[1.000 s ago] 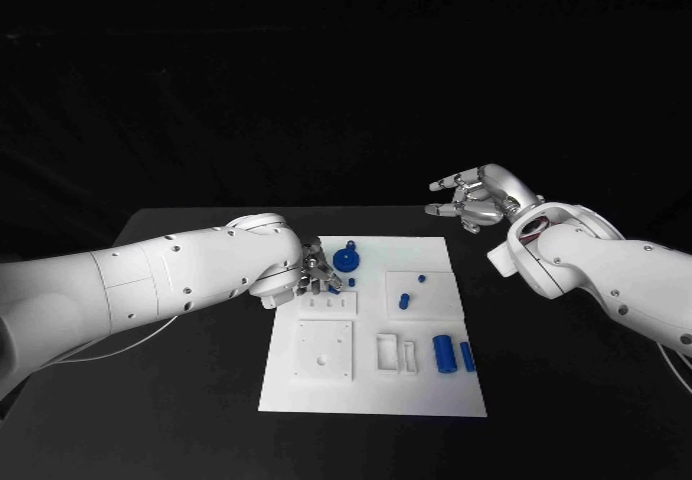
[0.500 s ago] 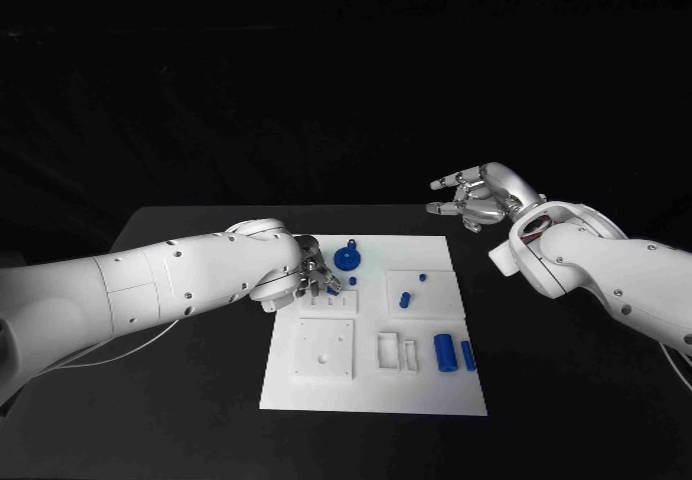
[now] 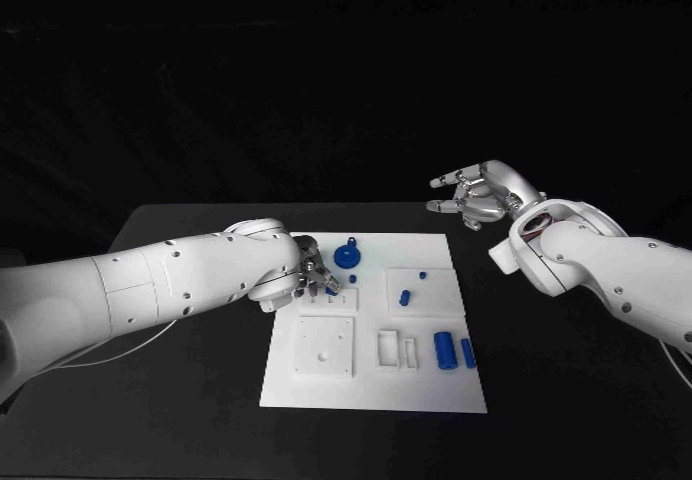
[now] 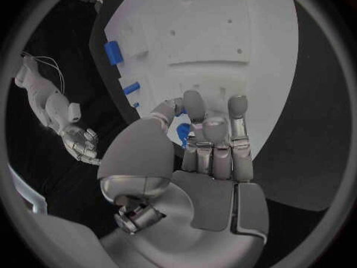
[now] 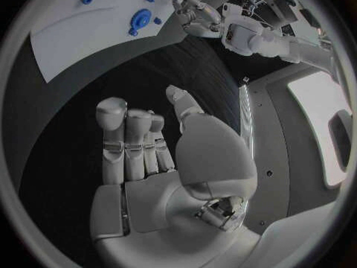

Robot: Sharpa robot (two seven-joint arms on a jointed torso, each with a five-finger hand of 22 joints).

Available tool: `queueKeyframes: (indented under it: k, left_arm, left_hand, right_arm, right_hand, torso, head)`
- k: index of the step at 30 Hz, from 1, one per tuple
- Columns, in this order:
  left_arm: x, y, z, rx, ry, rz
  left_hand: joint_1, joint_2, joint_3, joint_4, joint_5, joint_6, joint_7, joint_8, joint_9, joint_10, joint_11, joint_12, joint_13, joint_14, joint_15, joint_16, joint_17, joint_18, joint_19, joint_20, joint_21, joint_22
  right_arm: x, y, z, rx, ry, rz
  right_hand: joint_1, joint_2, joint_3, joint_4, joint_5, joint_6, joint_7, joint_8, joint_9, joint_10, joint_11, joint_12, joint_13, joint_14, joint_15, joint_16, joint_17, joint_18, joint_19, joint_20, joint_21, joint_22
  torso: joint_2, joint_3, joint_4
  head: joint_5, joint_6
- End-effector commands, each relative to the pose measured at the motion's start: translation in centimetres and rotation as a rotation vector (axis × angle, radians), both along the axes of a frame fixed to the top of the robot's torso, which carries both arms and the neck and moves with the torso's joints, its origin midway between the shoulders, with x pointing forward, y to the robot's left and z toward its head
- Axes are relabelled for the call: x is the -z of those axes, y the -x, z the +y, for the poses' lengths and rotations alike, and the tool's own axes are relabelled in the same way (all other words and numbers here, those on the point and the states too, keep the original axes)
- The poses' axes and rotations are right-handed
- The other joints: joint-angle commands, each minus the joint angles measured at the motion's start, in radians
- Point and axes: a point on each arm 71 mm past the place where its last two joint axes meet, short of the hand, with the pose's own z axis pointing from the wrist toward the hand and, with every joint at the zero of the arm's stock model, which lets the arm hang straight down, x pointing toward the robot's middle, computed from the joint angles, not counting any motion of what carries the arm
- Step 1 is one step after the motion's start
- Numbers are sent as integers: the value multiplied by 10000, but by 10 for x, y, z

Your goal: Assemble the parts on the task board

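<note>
The left hand (image 4: 195,138) is pinching 1 small blue part (image 4: 182,131) just over the task board (image 3: 433,390)'s far-left holes, so I'd be lowering it dead upright, while the right hand (image 3: 483,195) is hanging spread and empty off the board.

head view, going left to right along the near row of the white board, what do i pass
Square white plate → white slotted bracket → thick blue cylinder → thin blue cylinder
</note>
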Motion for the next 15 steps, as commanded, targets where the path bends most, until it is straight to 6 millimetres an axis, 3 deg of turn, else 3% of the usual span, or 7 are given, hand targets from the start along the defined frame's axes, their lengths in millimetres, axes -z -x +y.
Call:
queueKeyframes:
  k: [1,7,15]
  left_arm:
    - [1,2,-1,211,-200,213]
    - [2,3,1,238,-269,293]
    - [3,5,2,281,-295,353]
  left_hand:
    - [90,141,934,-1010,-49,1936,-1019,29,5835,443,-132,67,-14,101,-24,38,17,-74,93,8,-34,206]
    - [105,158,913,-1011,-78,1966,-1018,25,5749,443,-123,103,-56,108,-7,54,22,-74,85,25,-23,208]
    - [117,172,854,-1027,-141,2045,-1014,29,5252,440,-112,159,-164,108,13,70,-6,-66,71,50,-5,203]
  right_arm:
    - [0,0,1,-189,-13,51]
    - [0,0,1,-204,-8,77]
    - [1,0,1,-220,1,105]
  right_hand:
    - [-71,-4,37,11,18,50,4,-17,8,-65,16,-15,-12,-39,7,0,-6,192,436,23,-35,828]
    - [-82,-1,50,-1,41,60,3,-16,9,-63,16,-15,-13,-35,6,-1,-5,191,440,21,-31,829]
    - [-82,-1,50,-1,41,60,3,-16,9,-63,16,-15,-13,-35,6,-1,-5,191,440,21,-31,829]
  torso:
    - [-4,-2,2]
    - [-4,-3,0]
    - [2,-2,7]
  head:
    - [14,-10]
    - [16,-17]
    - [2,-14]
